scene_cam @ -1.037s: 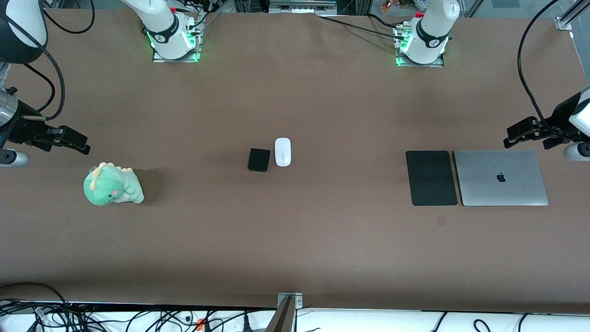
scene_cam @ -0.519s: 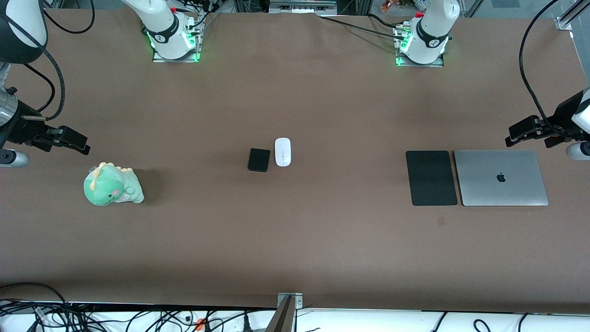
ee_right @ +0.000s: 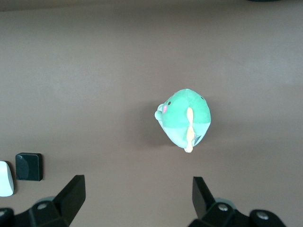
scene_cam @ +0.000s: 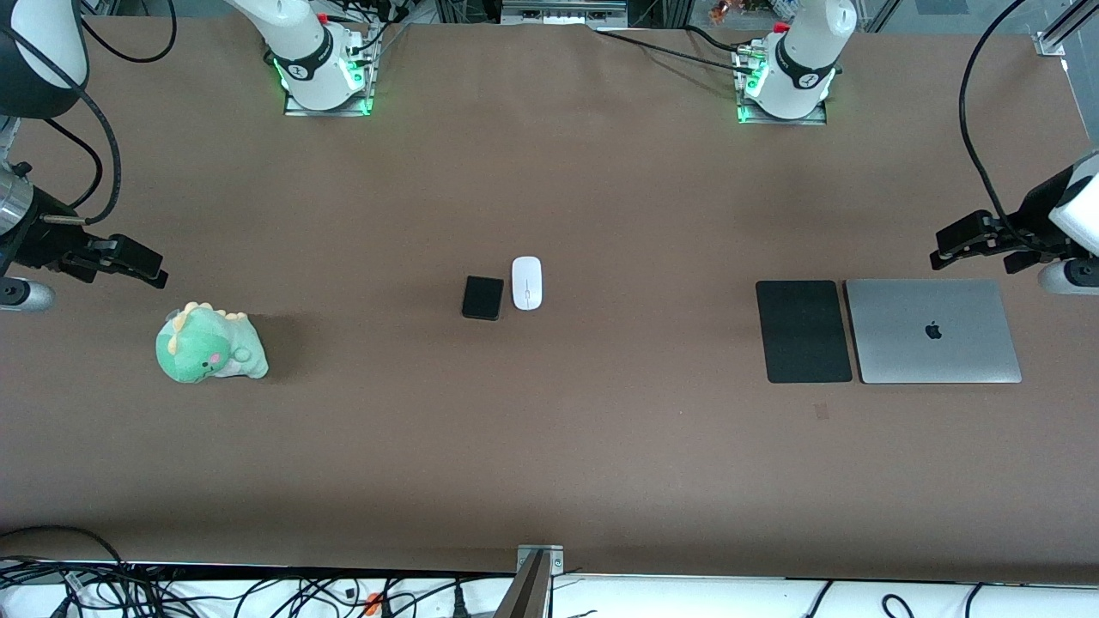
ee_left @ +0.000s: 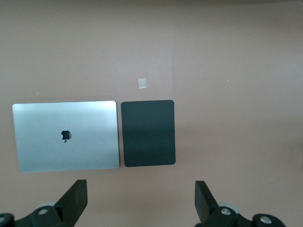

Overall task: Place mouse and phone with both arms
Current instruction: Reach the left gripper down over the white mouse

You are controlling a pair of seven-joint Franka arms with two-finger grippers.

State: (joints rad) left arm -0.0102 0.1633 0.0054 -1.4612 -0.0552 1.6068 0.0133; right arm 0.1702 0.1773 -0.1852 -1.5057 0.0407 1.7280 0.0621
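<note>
The white oval mouse (scene_cam: 526, 282) lies at the table's middle, with the small black phone (scene_cam: 482, 298) right beside it on the right arm's side. Both also show at the edge of the right wrist view, the mouse (ee_right: 4, 178) and the phone (ee_right: 29, 166). My left gripper (scene_cam: 962, 243) is open and empty, up in the air over the table just beside the laptop's edge; its wrist view (ee_left: 140, 198) shows its jaws wide apart. My right gripper (scene_cam: 137, 262) is open and empty, up in the air at the right arm's end near the plush; its wrist view (ee_right: 138, 196) shows its jaws wide apart.
A large flat black mouse pad (scene_cam: 803, 331) lies beside a closed silver laptop (scene_cam: 933, 331) toward the left arm's end. A green dinosaur plush (scene_cam: 209, 344) sits toward the right arm's end. A small pale tape square (ee_left: 141, 83) marks the table near the pad.
My left gripper has shifted slightly toward the table's middle and up in the view. The right arm, mouse and phone have not moved.
</note>
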